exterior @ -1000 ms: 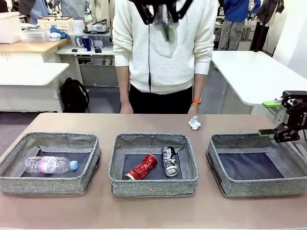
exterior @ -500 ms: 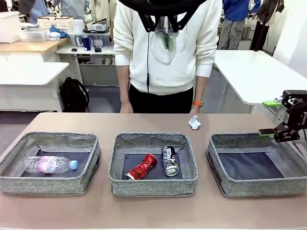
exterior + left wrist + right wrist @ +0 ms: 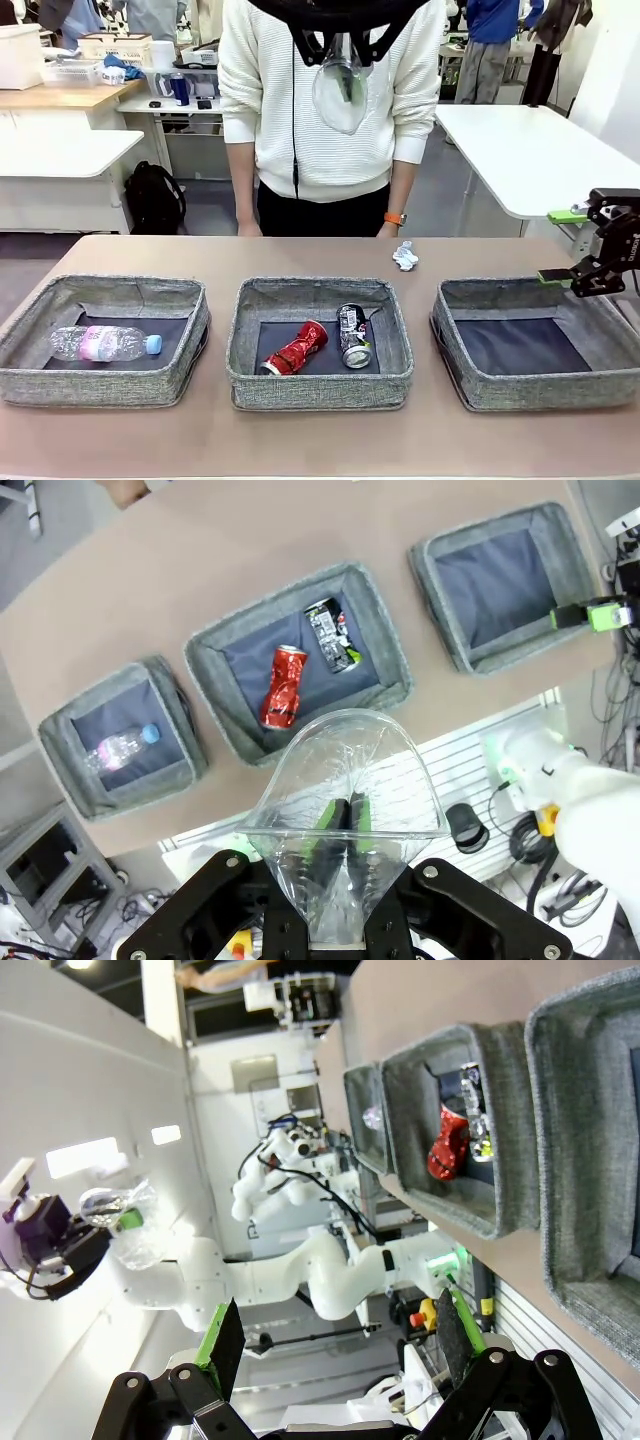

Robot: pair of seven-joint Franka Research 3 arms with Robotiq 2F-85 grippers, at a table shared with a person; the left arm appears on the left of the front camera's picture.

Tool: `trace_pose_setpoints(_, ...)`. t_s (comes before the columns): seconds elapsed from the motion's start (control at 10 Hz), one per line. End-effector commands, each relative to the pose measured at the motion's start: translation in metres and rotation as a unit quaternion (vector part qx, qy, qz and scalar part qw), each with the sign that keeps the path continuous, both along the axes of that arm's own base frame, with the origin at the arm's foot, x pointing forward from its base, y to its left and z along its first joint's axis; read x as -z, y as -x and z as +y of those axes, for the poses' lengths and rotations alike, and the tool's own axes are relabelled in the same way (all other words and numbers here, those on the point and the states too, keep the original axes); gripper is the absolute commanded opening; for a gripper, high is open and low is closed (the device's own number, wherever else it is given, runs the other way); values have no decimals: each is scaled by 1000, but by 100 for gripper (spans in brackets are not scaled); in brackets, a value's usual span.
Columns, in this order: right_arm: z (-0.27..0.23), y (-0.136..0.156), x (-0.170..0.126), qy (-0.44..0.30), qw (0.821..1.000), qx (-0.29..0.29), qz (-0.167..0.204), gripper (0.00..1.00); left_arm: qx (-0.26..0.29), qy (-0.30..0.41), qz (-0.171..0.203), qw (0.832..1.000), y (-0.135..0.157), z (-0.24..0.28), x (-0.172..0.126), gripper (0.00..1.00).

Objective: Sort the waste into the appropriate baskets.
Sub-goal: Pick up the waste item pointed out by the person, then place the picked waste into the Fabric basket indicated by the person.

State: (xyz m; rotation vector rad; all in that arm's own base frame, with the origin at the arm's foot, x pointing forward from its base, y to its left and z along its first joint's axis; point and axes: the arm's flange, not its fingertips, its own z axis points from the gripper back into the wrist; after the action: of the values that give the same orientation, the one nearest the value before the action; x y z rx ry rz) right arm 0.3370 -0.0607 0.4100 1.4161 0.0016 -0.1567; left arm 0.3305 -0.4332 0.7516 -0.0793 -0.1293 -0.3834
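Since 1 second ago the person (image 3: 270,110) has stepped toward 9 o'clock, and the clear plastic cup (image 3: 340,95) hangs lower at 12 o'clock of the front view. Everything on the table (image 3: 320,440) has stayed put.

3 baskets stand in a row. The left basket (image 3: 100,385) at 8 o'clock holds the clear plastic bottle (image 3: 100,343), lying on its side. The middle basket (image 3: 320,388) at 6 o'clock holds 2 cans, the crushed red can (image 3: 297,348) with the dark printed can (image 3: 353,336) just beside it at 3 o'clock. The right basket (image 3: 520,390) sits at 4 o'clock.

The left gripper (image 3: 343,815) is clamped tight on the cup, high above the table. The right gripper (image 3: 562,246) hovers at 3 o'clock, over the right basket's far corner, its jaws spread wide with nothing between them.

The paper wad (image 3: 405,257) lies on bare table at 1 o'clock from the middle basket.
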Motion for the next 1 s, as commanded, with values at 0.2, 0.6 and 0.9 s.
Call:
trace_pose_setpoints(0.2, -1, -2, -5, -6, 1000, -1, 4, 100, -6, 7, 1, 1000, 3, 1, -4, 5)
trace_pose_setpoints(0.6, -1, -2, -5, -6, 1000, -1, 4, 100, -6, 7, 1, 1000, 3, 1, -4, 5)
trace_pose_setpoints(0.9, -1, -2, -5, -6, 1000, -1, 4, 100, -6, 7, 1, 1000, 3, 1, -4, 5)
